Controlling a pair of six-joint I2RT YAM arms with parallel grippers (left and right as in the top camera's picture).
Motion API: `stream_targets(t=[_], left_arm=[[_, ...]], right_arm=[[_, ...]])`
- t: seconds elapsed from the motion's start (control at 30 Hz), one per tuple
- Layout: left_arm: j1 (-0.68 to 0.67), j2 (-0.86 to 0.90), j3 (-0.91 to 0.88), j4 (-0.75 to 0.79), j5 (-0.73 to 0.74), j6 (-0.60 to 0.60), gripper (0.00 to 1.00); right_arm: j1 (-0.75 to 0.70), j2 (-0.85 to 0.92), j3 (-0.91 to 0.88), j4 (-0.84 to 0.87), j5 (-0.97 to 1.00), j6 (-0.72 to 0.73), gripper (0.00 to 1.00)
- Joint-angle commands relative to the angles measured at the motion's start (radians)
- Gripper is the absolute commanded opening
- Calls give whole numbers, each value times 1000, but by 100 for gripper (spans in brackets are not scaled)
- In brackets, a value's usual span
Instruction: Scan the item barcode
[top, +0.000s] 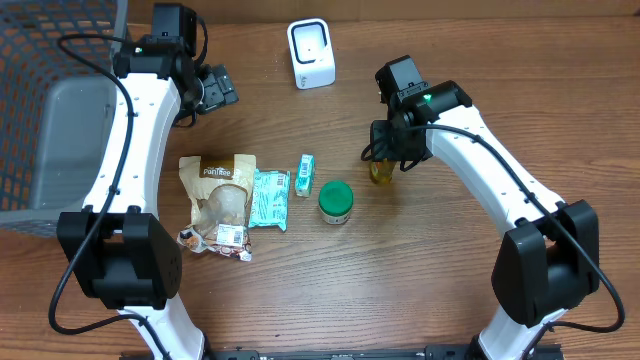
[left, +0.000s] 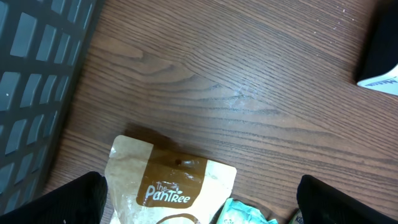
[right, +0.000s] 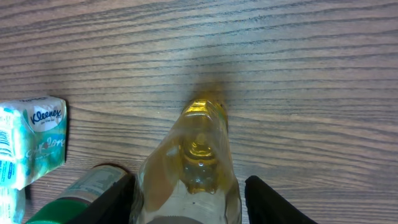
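Bench (top: 420, 290): flat brown wood-grain surface with fine dark streaks running across it.
Bottle (right: 199, 162): small, clear plastic with rounded shoulders, holding a yellow see-through liquid. It sits right of centre on the bench, near the green-lidded jar and to its right. I cannot tell whether it stands straight or leans.
Right end effector (right: 189, 193): matte black fingers (right: 270, 202) flank the bottle, one close against each wall. The pictures do not show whether they press the plastic or only bracket it, so I cannot tell.
Left end effector (left: 199, 193): black fingers (left: 81, 199) spread wide apart with nothing between them. It is held over the bench beyond the top of the pouch, near the basket.
Scanner (top: 311, 53): white glossy plastic, boxy with rounded corners, with a darker frame around its face. It stands at the far middle of the bench, well apart from the bottle.
Pouch (top: 218, 200): brown kraft paper, flat and crinkled, with white "The PanTree" lettering and a pale round patch below it.
Teal packet (top: 268, 197): soft shiny film, rectangular, lying against the pouch's right edge.
Tissue pack (top: 304, 175): small soft Kleenex block in teal and white, between the teal packet and the jar.
Jar (top: 336, 201): round, with a smooth green lid.
Basket (top: 40, 60): grey moulded plastic with rectangular holes at the left edge.
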Motion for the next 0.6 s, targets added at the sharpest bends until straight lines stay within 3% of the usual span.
stream_targets(t=[0.0,0.57], left_arm=[[-1,-13,19,1,5,-10,100],[-1,-13,19,1,5,-10,100]], right_arm=[[7,0,-8,4,-2,-4,51],[6,0,-8,12,-2,-4,50]])
